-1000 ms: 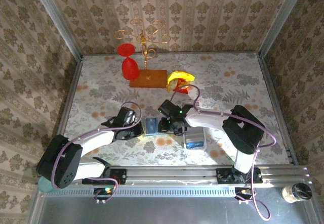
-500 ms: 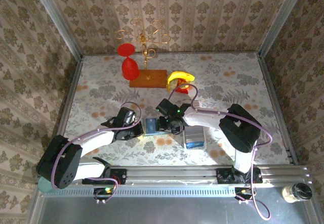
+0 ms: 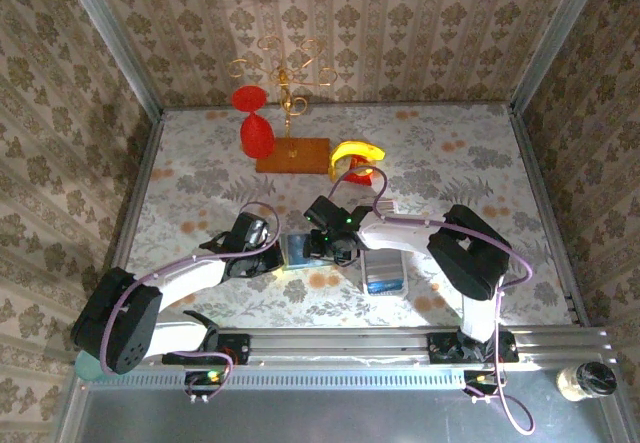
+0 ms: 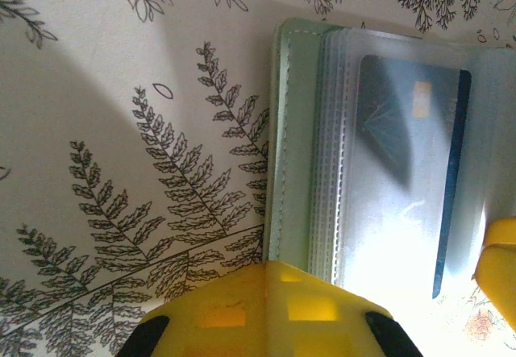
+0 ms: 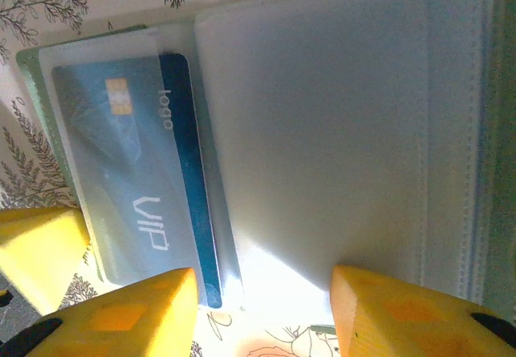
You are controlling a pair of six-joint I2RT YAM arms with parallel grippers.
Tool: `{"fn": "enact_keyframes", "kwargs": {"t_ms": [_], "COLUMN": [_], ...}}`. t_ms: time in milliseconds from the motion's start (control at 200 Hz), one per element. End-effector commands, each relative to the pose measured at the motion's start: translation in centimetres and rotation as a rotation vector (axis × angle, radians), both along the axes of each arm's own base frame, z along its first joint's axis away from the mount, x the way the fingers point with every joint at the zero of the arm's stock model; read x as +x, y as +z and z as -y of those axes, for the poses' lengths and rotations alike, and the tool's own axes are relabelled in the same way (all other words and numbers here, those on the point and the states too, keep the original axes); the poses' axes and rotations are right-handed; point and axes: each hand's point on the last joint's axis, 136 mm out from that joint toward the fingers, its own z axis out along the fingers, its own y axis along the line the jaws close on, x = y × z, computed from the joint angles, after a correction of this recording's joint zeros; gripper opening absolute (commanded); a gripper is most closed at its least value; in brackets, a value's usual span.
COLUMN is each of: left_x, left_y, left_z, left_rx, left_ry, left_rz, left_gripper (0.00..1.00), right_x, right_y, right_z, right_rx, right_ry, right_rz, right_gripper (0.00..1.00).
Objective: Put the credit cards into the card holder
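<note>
A bright blue credit card [image 5: 137, 196] sits almost fully in a clear sleeve of the open sage-green soft card holder [image 4: 278, 131]. The left fingers [image 4: 266, 309] are clenched; the right fingers [image 5: 113, 309] are spread, empty.

credit card [image 5: 129, 181] inside card holder [image 5: 339, 131], tray [image 3: 385, 275] right of it

the white left arm [image 3: 190, 275] and white right arm [image 3: 410, 231] bend inward, wrists close together; the yellow-fingered left gripper [image 4: 266, 296] is closed, the yellow-fingered right gripper [image 5: 266, 292] has its jaws parted

open card holder [image 4: 280, 131], blue card [image 4: 407, 172] sleeved
</note>
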Motion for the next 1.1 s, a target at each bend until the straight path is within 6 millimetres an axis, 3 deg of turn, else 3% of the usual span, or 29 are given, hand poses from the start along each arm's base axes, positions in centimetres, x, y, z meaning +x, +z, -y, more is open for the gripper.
{"fn": "enact_keyframes", "kwargs": {"t_ms": [0,170,525,1095], "left_x": [-1.2,-1.3,-1.2,-1.4], "left_y": [-0.8,-0.8,-0.7,-1.0], "left_z": [-0.4,-0.5,-0.4,-0.4], "left_rx": [0.019,0.022,0.012,0.006], "left_ry": [-0.012,-0.011,-0.009,-0.003], "left_rz": [-0.039,-0.036,-0.036,-0.038], "left_gripper": [0.04,0.04,0.04,0.04], "right_x": [0.2,0.3,0.2,1.1], "right_y": [1.6,1.3,-0.9,0.6], "right_z": [1.6,2.5,1.3,-3.0], "right_rx": [-0.043,-0.096,-0.101,0.097], "right_ry": [-0.033,-0.035,-0.012,-0.033], "right_rz": [0.057,0.063,0.020,0.026], "right_gripper": [0.48,0.48,0.53,0.54]}}
